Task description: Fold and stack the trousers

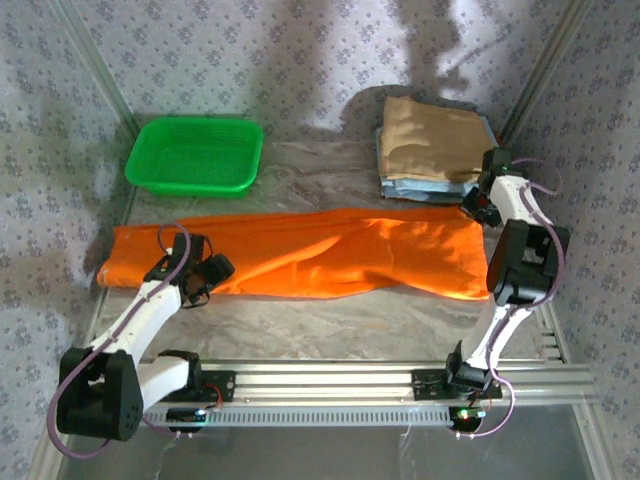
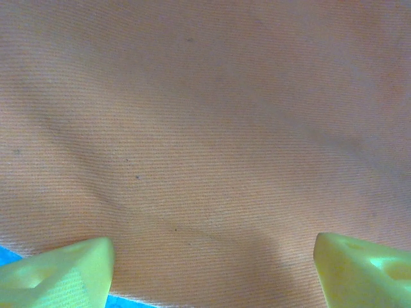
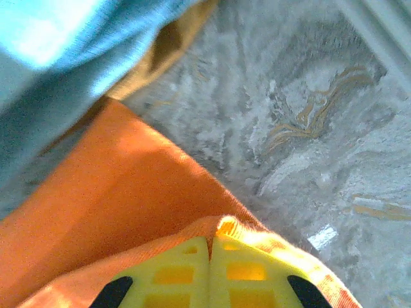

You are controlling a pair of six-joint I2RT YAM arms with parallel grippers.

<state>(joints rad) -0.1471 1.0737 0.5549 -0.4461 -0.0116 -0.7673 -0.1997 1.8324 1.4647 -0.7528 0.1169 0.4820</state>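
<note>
Top external view showed the trousers (image 1: pixel 300 255) lying flat across the table (image 1: pixel 330 330), long axis running left to right, with the green basket (image 1: pixel 195 155) and the folded stack (image 1: pixel 430 140) behind them. The right pincer (image 1: pixel 478 207) sat at their right end, fingers pressed together on the orange hem just beside the stack, while the left pincer (image 1: pixel 205 272) hung spread over the cloth near the left end. Bare table in front of the trousers probably offered the freest room for carrying one end toward the other.
</note>
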